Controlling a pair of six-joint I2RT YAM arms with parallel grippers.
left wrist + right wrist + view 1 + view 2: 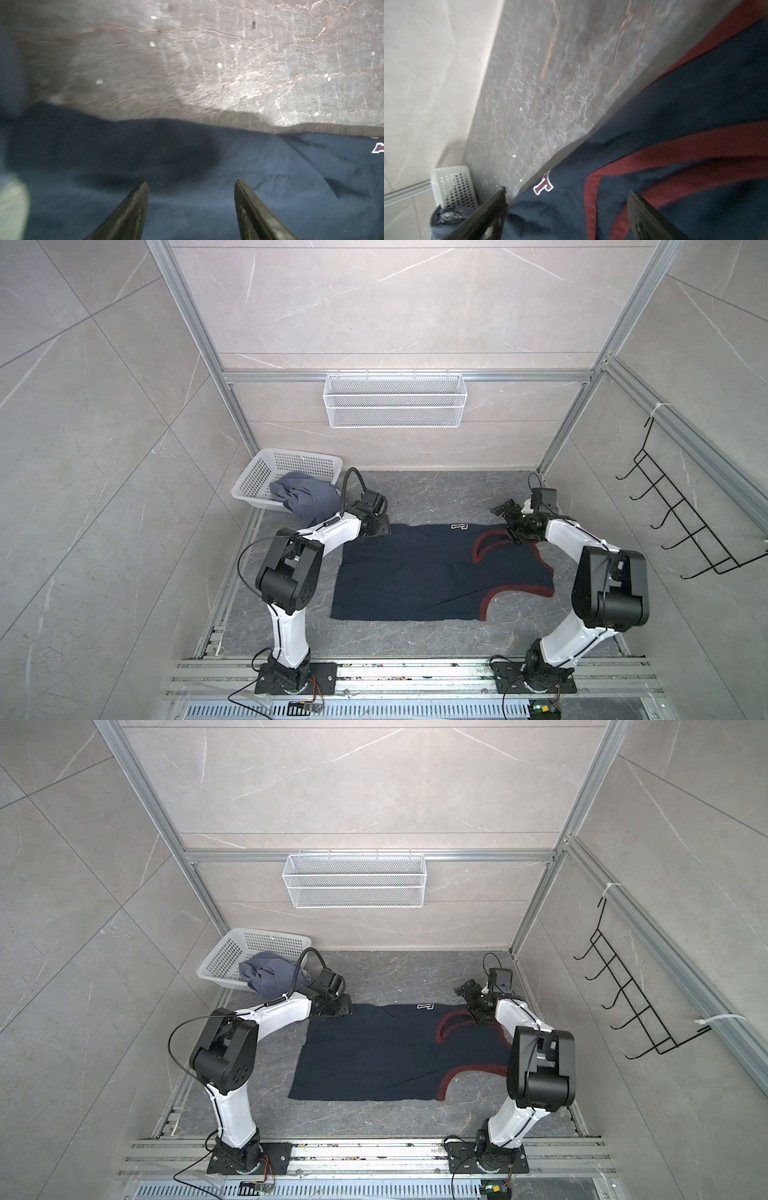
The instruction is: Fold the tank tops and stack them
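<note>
Left gripper (191,182), jaws spread and empty: where does it stand?

— Over the far hem corner of the navy tank top (415,572), which lies flat, long axis across the table (415,639), hem left, straps right.

— And the right gripper (566,191)?

— Also spread, holding nothing, above the far strap; each arm is nearest its own end. The slate tank top (303,497) lies crumpled, half in the white basket (299,466).
</note>
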